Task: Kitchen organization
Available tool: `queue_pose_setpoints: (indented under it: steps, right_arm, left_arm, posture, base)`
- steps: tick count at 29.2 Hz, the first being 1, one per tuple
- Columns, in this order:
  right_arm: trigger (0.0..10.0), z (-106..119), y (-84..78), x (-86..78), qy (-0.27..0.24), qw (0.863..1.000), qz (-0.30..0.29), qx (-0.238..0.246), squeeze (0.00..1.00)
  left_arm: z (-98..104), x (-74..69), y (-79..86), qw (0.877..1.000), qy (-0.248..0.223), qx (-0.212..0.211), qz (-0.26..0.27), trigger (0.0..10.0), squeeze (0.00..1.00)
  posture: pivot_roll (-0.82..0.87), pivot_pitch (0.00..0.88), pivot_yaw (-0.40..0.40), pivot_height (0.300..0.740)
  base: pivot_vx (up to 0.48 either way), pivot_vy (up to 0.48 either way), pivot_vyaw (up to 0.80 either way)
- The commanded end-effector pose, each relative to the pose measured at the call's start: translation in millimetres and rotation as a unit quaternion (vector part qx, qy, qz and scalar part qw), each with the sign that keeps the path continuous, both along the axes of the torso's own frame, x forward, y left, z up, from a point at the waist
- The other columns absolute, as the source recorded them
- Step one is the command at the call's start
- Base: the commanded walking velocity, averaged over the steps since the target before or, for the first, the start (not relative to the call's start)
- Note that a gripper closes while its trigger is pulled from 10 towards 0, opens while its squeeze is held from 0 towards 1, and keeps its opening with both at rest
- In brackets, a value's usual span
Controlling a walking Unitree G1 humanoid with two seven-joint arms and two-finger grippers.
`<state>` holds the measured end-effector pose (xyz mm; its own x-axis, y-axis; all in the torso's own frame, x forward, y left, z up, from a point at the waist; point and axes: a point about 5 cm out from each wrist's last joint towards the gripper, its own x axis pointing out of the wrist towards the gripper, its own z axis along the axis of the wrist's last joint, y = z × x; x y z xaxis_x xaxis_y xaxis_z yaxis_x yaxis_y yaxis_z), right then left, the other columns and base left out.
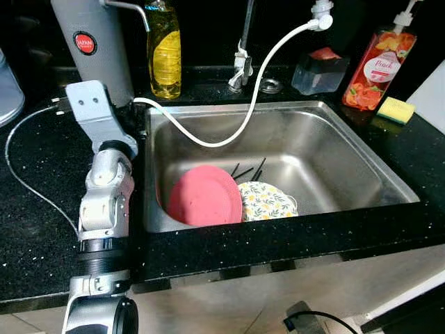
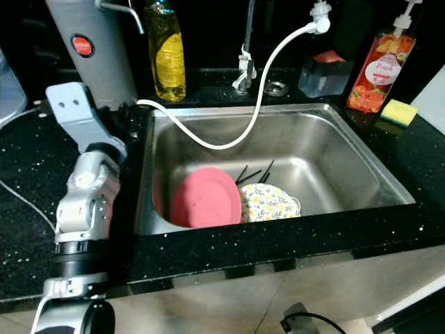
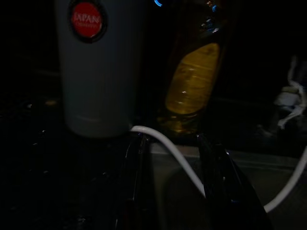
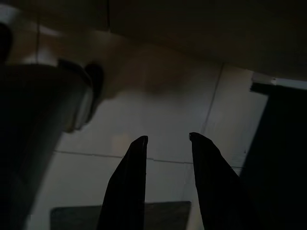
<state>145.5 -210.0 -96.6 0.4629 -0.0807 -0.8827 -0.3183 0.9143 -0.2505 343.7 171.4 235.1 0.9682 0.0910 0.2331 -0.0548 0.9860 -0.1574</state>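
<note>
Left eye view | left gripper [image 3: 168, 143] open, over tabletop [image 1: 42, 209] by sink's [image 1: 348, 146] far-left corner, white hose [image 3: 168, 153] beyond fingers | pink plate [image 1: 205, 196], floral plate [image 1: 268, 202] in sink | step: reaching; next: move slightly left over counter | right gripper [image 4: 168, 143] parted, idle over floor.

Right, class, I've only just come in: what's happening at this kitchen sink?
A humanoid robot stands at a stainless steel sink set in a black speckled counter. Its left claw, fingers apart and holding nothing, reaches over the counter at the sink's back left corner, facing a grey cylindrical canister and a yellow soap bottle, with a white hose running beyond its fingers. A round pink plate and floral bowl sit untouched in the sink. The right claw hangs open over the floor.
</note>
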Motion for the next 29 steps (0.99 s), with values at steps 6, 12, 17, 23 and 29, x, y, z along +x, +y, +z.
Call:
queue_pose_setpoints:
  steps: [6, 12, 17, 23, 29]
  right_arm:
    - [10.0, 4, -7.2, 5.1, -0.009, 1.0, -0.007, 0.004, 0.0]
    - [10.0, 7, -7.2, 13.3, -0.021, 1.0, 0.004, -0.003, 0.0]
    - [10.0, 5, 1.2, 11.6, -0.022, 1.0, 0.017, 0.005, 0.0]
    - [10.0, 1, 5.5, 3.2, -0.009, 0.999, 0.037, 0.006, 0.0]
    - [10.0, 2, 3.4, 4.9, -0.011, 0.999, 0.044, 0.004, 0.0]
  left_arm:
    - [0, -11.0, 20.7, 0.999, -0.008, 0.023, 0.029, 10.0, 0.0]
    - [-1, -8.4, 24.4, 0.999, -0.006, 0.027, 0.03, 10.0, 0.0]
    - [3, -6.6, 26.3, 0.999, -0.007, 0.036, 0.025, 10.0, 0.0]
    - [5, -3.7, 28.6, 0.999, -0.009, 0.039, 0.019, 10.0, 0.0]
    - [10, 0.6, 34.5, 0.998, -0.01, 0.061, 0.018, 10.0, 0.0]
  posture:
    - [0.16, 0.006, -0.048, 0.74]
    - [0.15, 0.003, -0.036, 0.74]
    - [0.14, 0.007, -0.019, 0.74]
    - [0.13, 0.0, -0.016, 0.74]
    - [0.13, 0.0, -0.028, 0.74]
  base:
    - [0.0, 0.0, 0.0]
    - [0.0, 0.0, 0.0]
    - [0.0, 0.0, 0.0]
    - [0.0, 0.0, 0.0]
    - [0.0, 0.0, 0.0]
